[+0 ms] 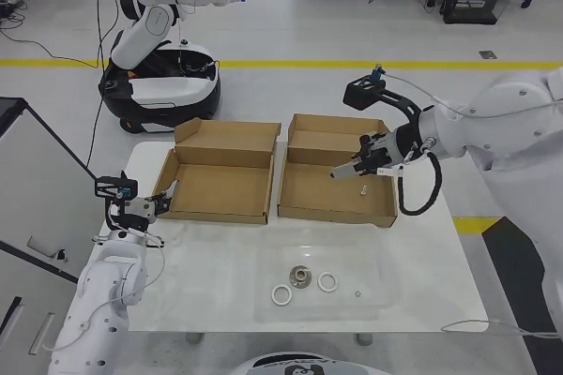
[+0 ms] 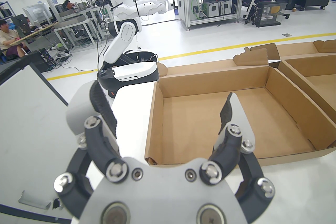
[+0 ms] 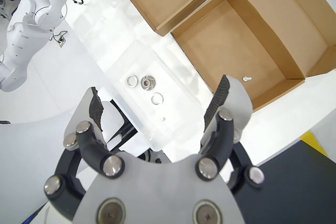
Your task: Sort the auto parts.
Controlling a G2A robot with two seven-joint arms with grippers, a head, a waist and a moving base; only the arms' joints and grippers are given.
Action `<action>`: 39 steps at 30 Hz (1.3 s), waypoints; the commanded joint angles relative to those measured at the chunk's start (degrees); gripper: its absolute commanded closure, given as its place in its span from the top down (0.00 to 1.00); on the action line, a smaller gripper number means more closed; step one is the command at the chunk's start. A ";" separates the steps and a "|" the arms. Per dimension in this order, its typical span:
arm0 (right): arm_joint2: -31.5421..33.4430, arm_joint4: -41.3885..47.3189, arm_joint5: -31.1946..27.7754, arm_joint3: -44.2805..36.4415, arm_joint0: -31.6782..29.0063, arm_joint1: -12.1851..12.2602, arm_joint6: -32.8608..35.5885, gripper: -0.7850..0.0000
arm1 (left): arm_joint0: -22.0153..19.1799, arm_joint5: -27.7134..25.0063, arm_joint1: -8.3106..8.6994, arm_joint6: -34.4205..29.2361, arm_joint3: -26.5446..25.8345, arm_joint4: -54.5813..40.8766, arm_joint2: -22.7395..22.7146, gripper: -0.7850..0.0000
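Presently I logged the right gripper (image 1: 338, 172), jaws released and empty, above the right box (image 1: 333, 219), which held one small metal part (image 1: 363, 190), the left gripper (image 1: 166, 199) likewise spread beside the left box (image 1: 216, 218), and two rings (image 1: 281, 295), a hub (image 1: 301, 276) and a screw (image 1: 357, 292) in a clear plastic tray on the table (image 1: 216, 272) before the boxes' front walls.

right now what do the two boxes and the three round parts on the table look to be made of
Left box and right box: brown cardboard, matte, judging by folded flaps and raw cut edges. Left ring and right ring: pale, smooth, bright sheen; likely metal, possibly plastic. Hub between them: probably grey metal, by its duller machined shine.
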 commanded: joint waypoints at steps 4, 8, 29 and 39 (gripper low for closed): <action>0.00 0.00 0.00 0.00 0.00 0.00 0.00 1.00 | 0.00 0.00 0.00 0.00 0.00 0.00 0.00 1.00; -1.17 -1.80 -2.58 -1.49 -0.51 0.39 0.00 1.00 | 0.00 0.00 0.00 0.00 0.00 0.00 0.00 1.00; -30.48 11.06 -18.09 -10.53 18.75 11.33 0.00 1.00 | 0.00 0.00 0.00 0.00 0.00 0.00 0.00 1.00; -45.06 16.44 -20.21 -16.88 28.30 14.50 0.00 1.00 | 0.00 0.00 0.00 0.00 0.00 0.00 0.00 1.00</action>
